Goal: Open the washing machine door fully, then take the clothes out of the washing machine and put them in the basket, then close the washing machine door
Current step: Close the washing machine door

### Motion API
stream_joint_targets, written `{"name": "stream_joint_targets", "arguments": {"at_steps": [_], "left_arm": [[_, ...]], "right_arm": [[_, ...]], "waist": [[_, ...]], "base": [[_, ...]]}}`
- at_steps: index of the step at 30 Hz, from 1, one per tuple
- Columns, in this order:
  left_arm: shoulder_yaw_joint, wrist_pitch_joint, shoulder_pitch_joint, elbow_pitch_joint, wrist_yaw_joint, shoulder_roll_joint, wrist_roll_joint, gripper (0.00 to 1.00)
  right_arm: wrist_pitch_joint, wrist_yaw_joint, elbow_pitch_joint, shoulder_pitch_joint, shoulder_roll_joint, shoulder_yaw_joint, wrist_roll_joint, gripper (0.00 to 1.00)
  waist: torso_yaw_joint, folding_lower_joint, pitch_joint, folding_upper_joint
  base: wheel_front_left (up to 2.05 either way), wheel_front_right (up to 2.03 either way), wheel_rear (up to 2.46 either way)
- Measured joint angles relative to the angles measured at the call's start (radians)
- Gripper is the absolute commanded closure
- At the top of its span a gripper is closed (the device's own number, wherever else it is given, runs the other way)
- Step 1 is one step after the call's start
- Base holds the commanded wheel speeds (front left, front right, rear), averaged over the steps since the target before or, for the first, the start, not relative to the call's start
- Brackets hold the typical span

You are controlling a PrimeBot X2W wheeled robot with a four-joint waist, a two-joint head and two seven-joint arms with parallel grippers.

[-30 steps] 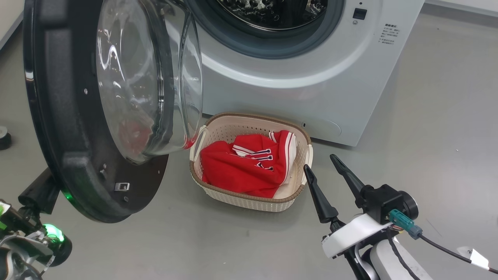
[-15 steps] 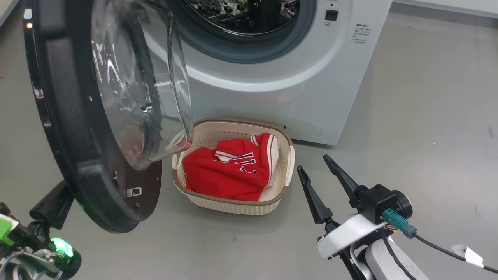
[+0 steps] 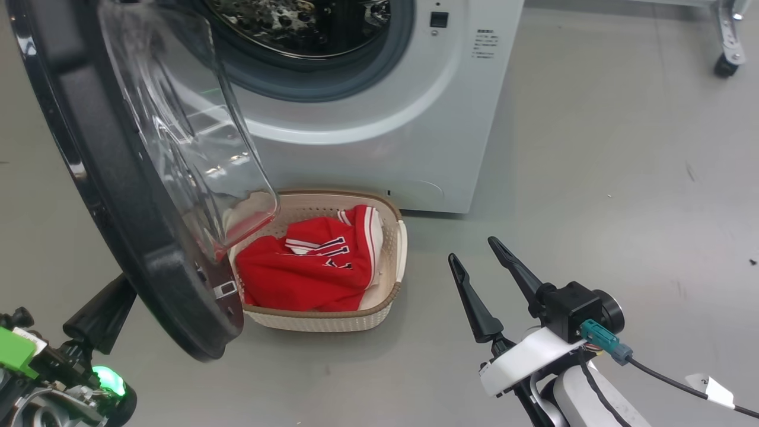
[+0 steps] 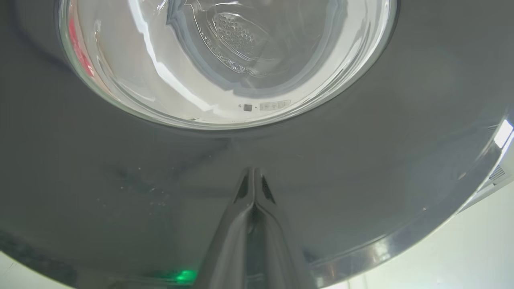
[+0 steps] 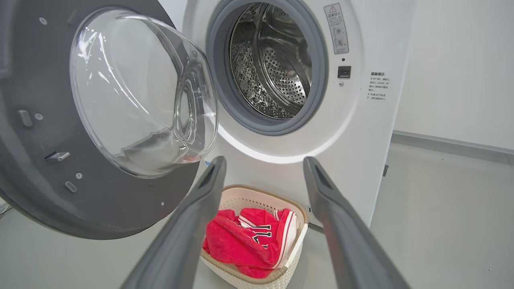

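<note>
**Operator:** What does the left wrist show that the head doesn't?

**Spotter:** Your left pincer (image 4: 253, 178), clenched on nothing. Its tips point at the glossy outer face of the washing machine door (image 4: 361, 168), but you can't tell whether they touch. The head catches just one dark finger behind the door's lower rim.

**Operator:** And the right wrist?

**Spotter:** It looks deep into the steel drum (image 5: 277, 68) of the washing machine (image 3: 367, 148). Your right pincer (image 3: 473, 249) is released, right of the basket (image 3: 388, 293) and not touching it. The basket sits on the floor (image 3: 593, 207) before the machine, with the clothes (image 3: 296, 276) inside.

**Operator:** What has changed since a second ago?

**Spotter:** Your head camera swung, so everything slid left, and a caster (image 3: 724, 62) came in at top right. The door now looks more edge-on and covers the basket's left end.
</note>
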Motion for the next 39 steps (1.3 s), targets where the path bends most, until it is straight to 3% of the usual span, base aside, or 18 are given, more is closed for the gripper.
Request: {"name": "stream_joint_targets", "arguments": {"at_steps": [14,39], "left_arm": [[-0.024,-0.020,0.002,-0.045,0.000,-0.003,-0.019,1.00],[-0.032,-0.151,-0.085,-0.037,0.005,-0.006,-0.034,1.00]], "right_arm": [[0.000,-0.019,-0.033,-0.026,0.000,-0.013,0.000,0.00],[0.000,-0.053,-0.092,-0.062,0.000,-0.009,0.035,0.00]], "waist": [[-0.127,0.0000,0.048,0.0000],[-0.350,0.0000,0.164,0.0000]], "base": [[0.00,0.00,0.00],[0.00,0.00,0.00]]}}
